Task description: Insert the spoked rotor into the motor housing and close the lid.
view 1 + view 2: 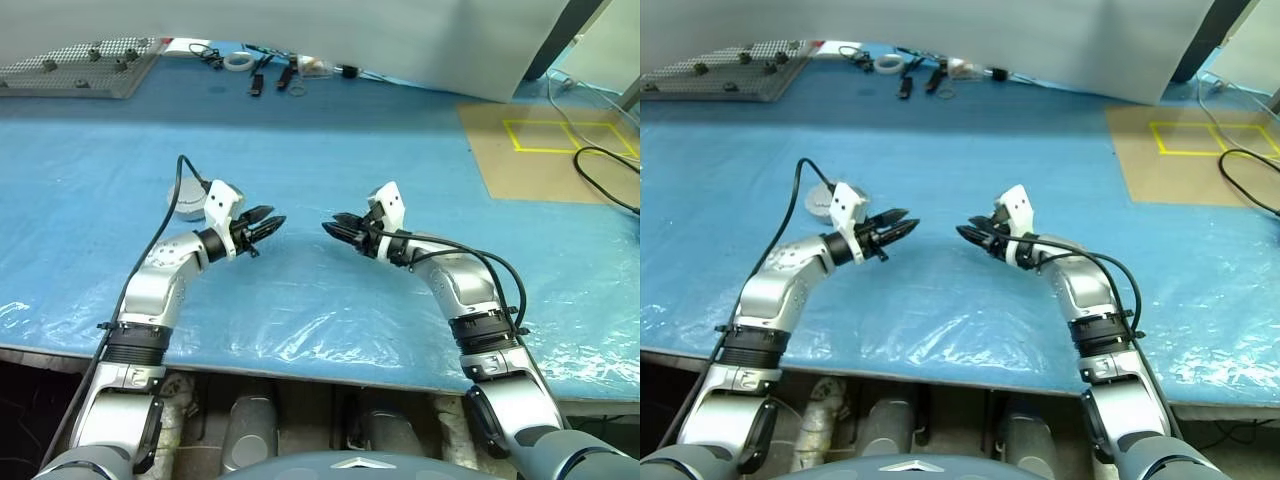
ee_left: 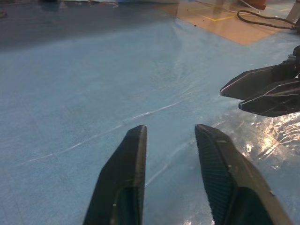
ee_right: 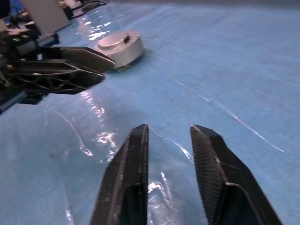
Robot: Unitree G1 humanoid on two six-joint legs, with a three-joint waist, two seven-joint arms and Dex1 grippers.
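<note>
We see the left gripper (image 1: 268, 226) and the right gripper (image 1: 337, 229) held just above the blue counter (image 1: 330, 150), tips facing each other with a gap between them. The fingers of each stand slightly parted, a narrow gap showing between them, grasping nothing. A round pale silver-white assembly, the lid (image 3: 120, 46) on top, rests on the counter just beyond the left gripper, partly hidden behind its wrist. Far back lie a perforated tray (image 1: 80, 66), small tools (image 1: 270, 68) and, at far right, a brown board (image 1: 550, 150).
</note>
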